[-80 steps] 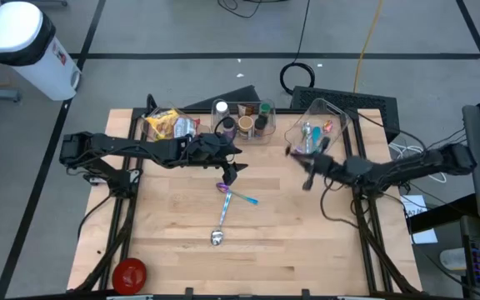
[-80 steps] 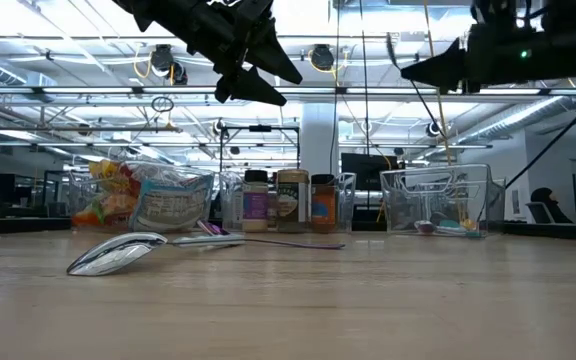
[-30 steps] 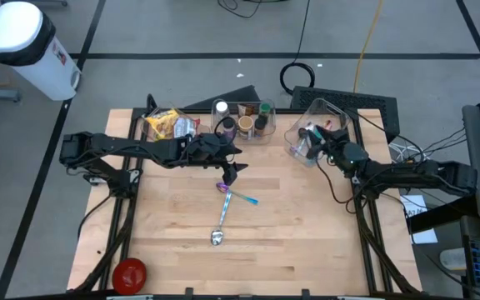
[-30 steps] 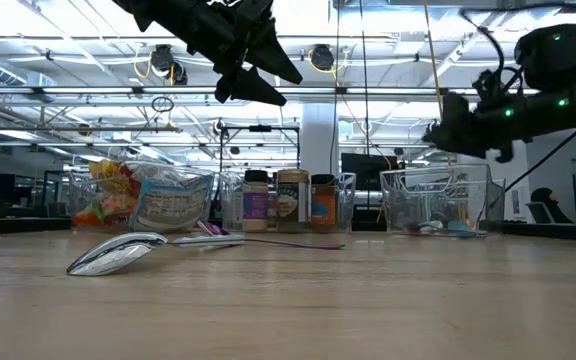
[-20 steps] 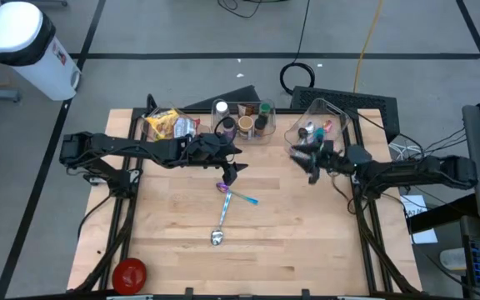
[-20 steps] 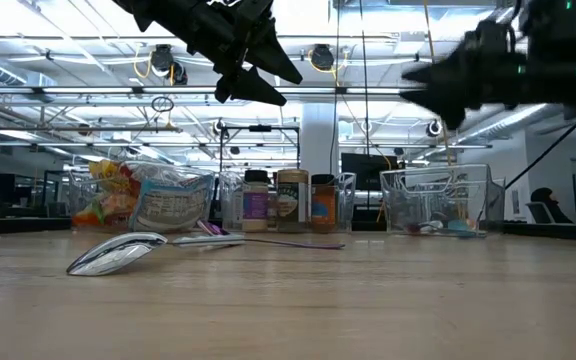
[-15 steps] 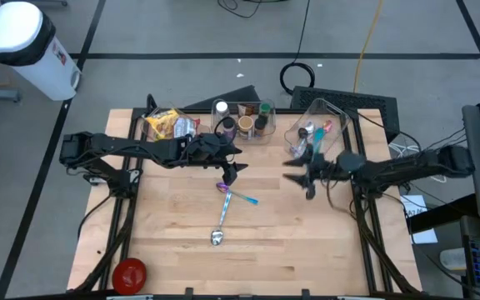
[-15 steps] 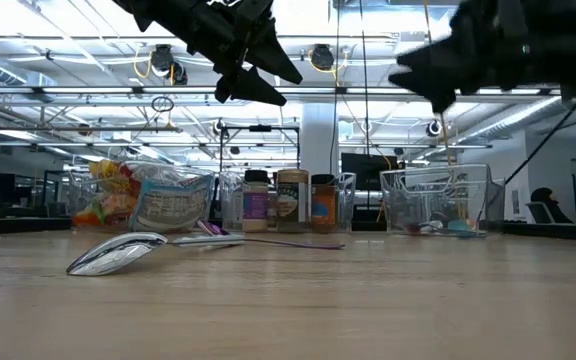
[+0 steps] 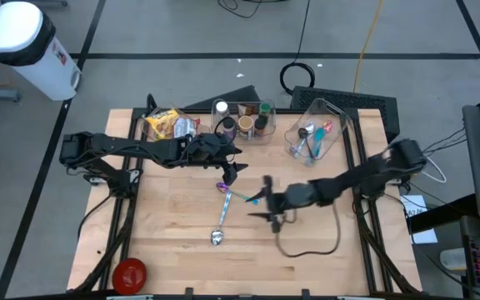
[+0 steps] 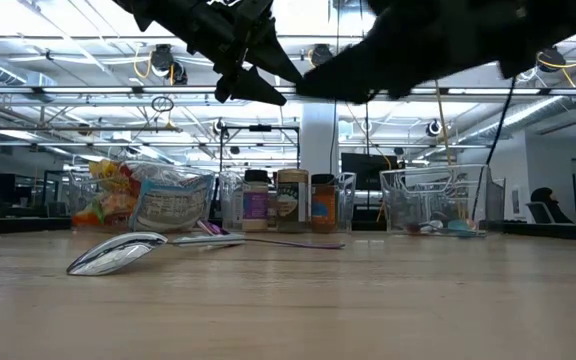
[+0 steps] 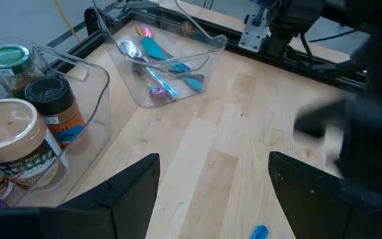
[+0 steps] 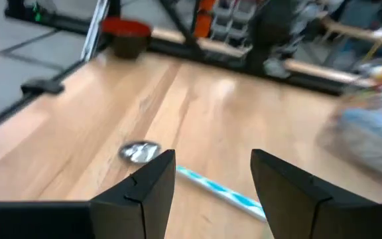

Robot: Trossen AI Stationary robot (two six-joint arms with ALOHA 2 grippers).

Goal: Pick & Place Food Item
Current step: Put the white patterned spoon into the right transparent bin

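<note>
The right gripper (image 9: 267,200), fingers parted and empty, is poised above the spoon (image 9: 220,223), seemingly for pickup, while the left gripper (image 9: 229,172) is held open nearby.

Both arms were matte black, built of slim jointed segments with bulkier housings at the bases, a black cable looped loose beneath the right arm (image 9: 340,182), the left arm (image 9: 140,150) similarly dark, and each wrist ended in two flat, tapered black fingers (image 12: 152,182).
</note>
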